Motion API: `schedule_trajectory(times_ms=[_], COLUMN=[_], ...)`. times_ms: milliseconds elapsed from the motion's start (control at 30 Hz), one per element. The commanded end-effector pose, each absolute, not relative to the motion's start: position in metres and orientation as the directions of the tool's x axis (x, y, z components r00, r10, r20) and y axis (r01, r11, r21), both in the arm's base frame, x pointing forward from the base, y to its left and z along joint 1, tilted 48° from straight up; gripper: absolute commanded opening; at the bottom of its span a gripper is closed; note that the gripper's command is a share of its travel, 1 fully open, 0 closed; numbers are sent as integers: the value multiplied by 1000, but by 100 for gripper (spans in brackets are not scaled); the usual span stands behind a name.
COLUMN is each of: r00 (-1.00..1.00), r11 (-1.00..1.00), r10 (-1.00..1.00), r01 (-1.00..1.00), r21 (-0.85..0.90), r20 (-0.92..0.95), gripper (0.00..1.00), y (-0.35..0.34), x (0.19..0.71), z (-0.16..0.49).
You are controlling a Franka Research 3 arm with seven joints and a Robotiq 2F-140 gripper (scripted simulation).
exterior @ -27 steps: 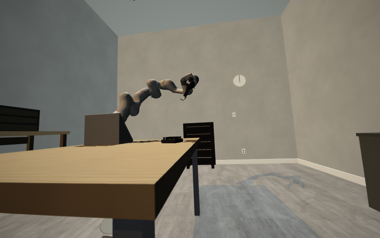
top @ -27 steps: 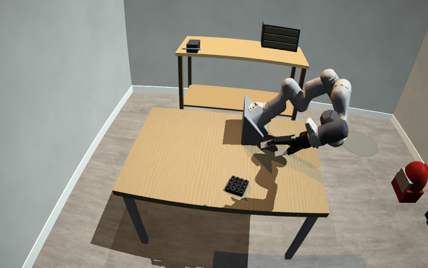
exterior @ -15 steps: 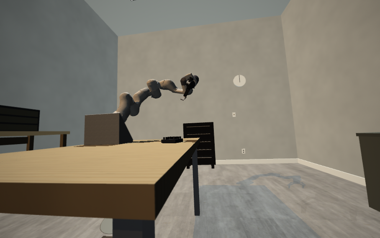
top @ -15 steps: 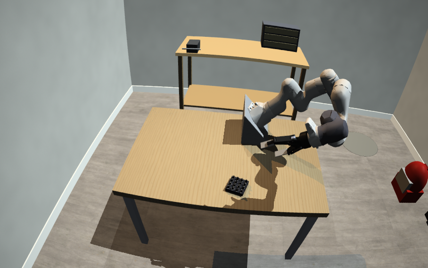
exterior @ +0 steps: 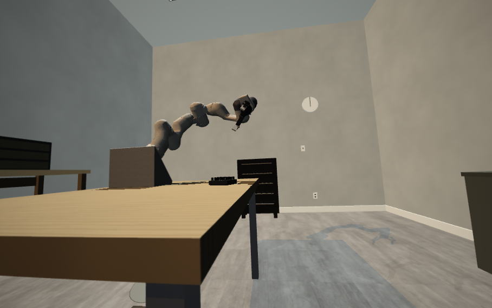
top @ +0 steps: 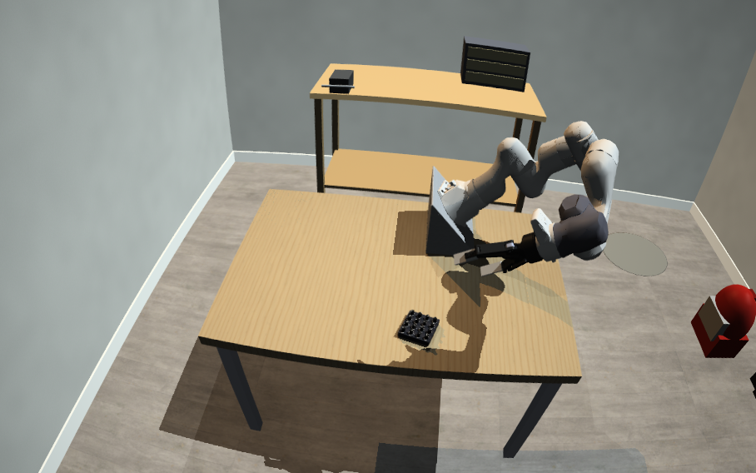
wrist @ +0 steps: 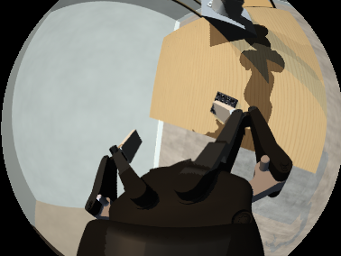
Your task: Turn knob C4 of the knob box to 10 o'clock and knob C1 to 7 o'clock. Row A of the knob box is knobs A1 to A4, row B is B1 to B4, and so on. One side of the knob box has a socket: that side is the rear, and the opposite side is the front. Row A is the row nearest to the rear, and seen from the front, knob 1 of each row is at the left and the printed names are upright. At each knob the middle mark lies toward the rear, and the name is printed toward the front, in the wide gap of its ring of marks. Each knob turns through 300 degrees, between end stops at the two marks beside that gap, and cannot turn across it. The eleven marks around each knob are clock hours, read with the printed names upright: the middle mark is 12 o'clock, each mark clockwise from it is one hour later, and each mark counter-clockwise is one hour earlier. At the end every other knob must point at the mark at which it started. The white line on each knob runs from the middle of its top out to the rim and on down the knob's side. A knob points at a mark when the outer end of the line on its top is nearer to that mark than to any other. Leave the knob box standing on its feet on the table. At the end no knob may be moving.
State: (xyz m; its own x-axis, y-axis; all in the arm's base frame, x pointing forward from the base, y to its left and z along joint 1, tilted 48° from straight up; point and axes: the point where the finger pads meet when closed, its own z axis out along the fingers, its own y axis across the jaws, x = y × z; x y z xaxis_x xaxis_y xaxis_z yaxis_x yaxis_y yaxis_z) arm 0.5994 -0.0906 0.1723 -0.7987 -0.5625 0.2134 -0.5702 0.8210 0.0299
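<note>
Wrist: knob box [wrist: 225,97] apparently beyond the fingers.

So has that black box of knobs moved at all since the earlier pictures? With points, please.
No. In the top view, the knob box [top: 418,327] [exterior: 222,182] [wrist: 225,100] sits at the same spot on the wooden table [top: 311,278] [exterior: 108,214] [wrist: 189,77].
</note>
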Motion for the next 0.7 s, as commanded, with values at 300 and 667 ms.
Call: schedule_trajectory(times_ms=[300,667], r00=[-622,-505], r11=[644,520], r10=[-764,-854], r01=[-751,-828], r21=[145,209], r20=[175,126], gripper=[100,100], y=[-94,-95], x=[588,578], z=[132,106])
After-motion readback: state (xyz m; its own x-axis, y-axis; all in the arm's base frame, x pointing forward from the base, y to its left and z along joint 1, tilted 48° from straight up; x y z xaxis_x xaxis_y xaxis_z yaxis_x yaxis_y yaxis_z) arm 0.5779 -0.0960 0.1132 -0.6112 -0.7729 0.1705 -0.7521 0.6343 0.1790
